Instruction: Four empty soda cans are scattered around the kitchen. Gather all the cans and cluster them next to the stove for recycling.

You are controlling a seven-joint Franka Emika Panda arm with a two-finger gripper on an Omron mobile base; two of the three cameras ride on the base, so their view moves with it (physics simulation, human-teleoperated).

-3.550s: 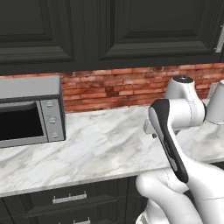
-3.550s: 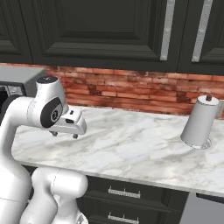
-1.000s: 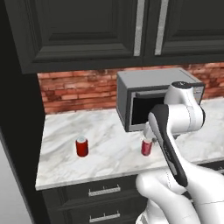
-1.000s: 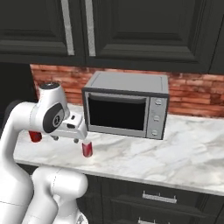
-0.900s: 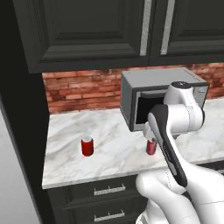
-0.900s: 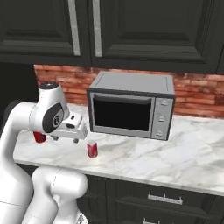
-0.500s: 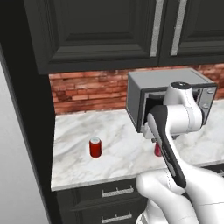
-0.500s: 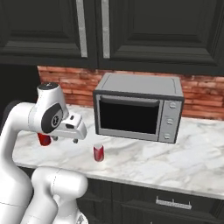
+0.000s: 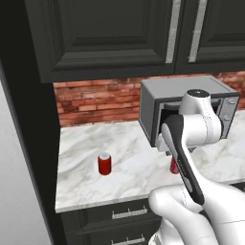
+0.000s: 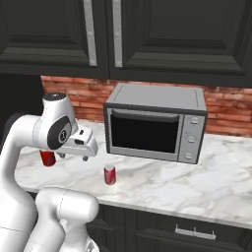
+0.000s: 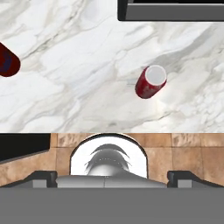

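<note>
Countertop [image 10: 197, 179] of white marble runs beneath dark cabinets [image 9: 110, 36] and a brick backsplash [image 9: 95, 100]. Grey microwave [image 10: 155, 123] stands at the far side. Gripper [image 10: 72, 156] hangs above the counter, jaws spread wide, holding nothing. Left soda can [image 9: 104, 163] stands upright on open marble; right soda can [image 10: 110, 174] stands upright just in front of the microwave. Both are red cylinders with silver tops, well apart.

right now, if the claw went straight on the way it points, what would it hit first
The claw would probably meet the white marble countertop near its front edge, beside the small red silver-topped can, not on it; depth is unclear.
</note>
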